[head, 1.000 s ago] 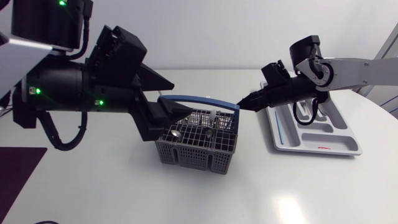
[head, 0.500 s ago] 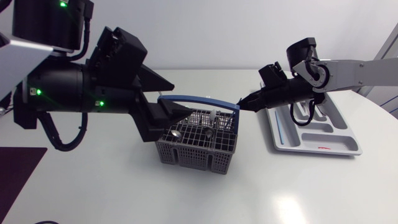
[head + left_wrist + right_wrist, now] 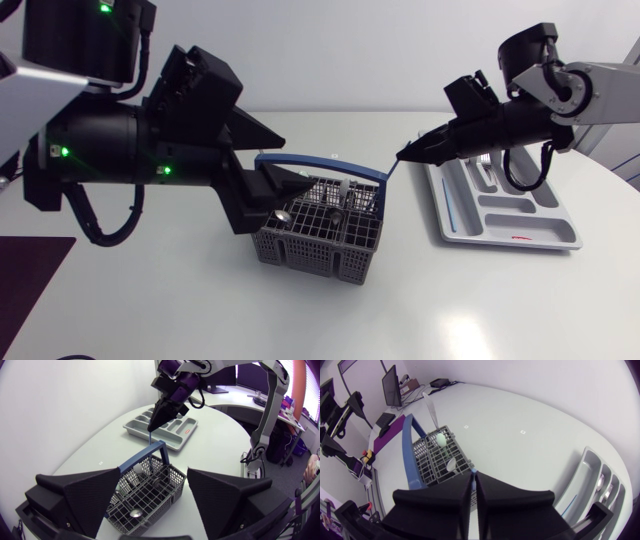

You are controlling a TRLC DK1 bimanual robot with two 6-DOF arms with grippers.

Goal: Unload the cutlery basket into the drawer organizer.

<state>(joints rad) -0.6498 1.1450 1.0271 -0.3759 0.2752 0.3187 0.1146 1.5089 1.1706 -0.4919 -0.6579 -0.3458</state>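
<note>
The grey wire cutlery basket [image 3: 318, 243] with a blue handle [image 3: 320, 160] stands mid-table and holds spoons and other pieces. My right gripper [image 3: 404, 156] hangs just above the basket's right end, shut on a thin blue-handled cutlery piece [image 3: 393, 170] that slants down toward the handle. That piece [image 3: 150, 436] shows as a thin rod under the fingertips, and a pale blue bit of it [image 3: 474, 469] sits between the shut fingers. My left gripper [image 3: 284, 196] stands open over the basket's [image 3: 145, 502] left end, touching nothing. The grey drawer organizer [image 3: 520, 241] lies to the right.
The organizer [image 3: 134, 431] holds a blue-handled piece [image 3: 451, 206] in its left slot and metal cutlery in the far slots. In the basket [image 3: 434, 462] a long pale piece [image 3: 431, 409] stands upright beside a pale green spoon [image 3: 441, 439]. White tabletop lies in front of the basket.
My right gripper has shut on the thin blue piece and risen up and to the right, away from the basket's handle. The left arm has hardly moved.
</note>
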